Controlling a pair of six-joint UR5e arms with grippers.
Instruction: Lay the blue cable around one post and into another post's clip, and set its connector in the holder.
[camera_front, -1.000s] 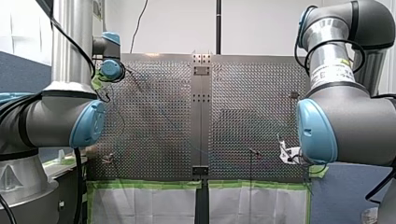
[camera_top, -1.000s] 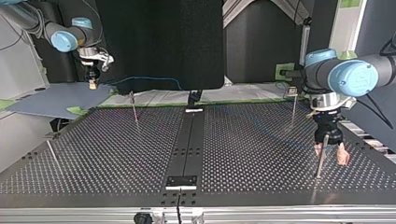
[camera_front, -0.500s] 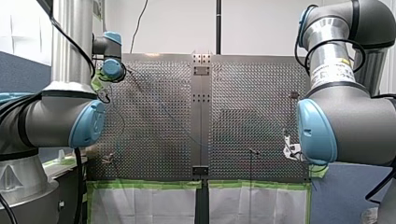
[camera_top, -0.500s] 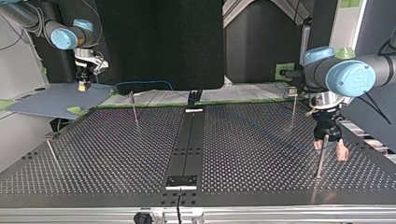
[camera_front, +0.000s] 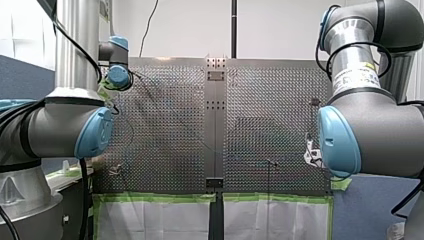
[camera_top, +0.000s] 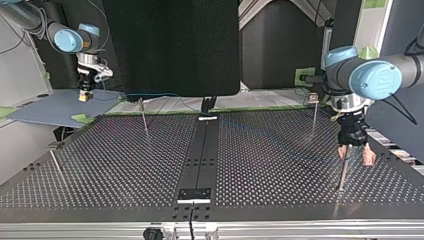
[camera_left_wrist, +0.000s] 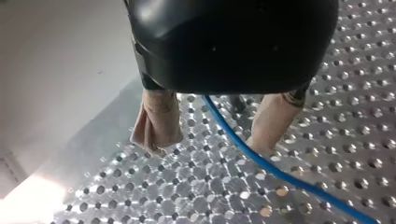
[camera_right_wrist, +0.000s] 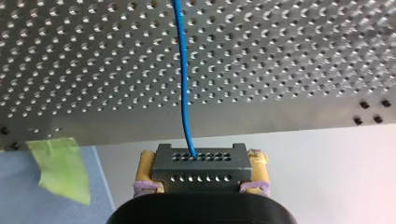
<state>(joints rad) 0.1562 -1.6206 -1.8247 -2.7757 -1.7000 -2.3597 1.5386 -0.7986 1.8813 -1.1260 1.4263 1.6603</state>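
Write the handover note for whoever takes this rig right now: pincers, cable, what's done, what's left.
Left pincer: open, low over the table by a post. The blue cable runs between its fingers.
Right pincer: shut on the connector, held beyond the table's edge at the top view's left.
Done: connector gripped, cable stretched between both arms.
Left: I see the cable around no post and in no clip. The connector is not in its holder.
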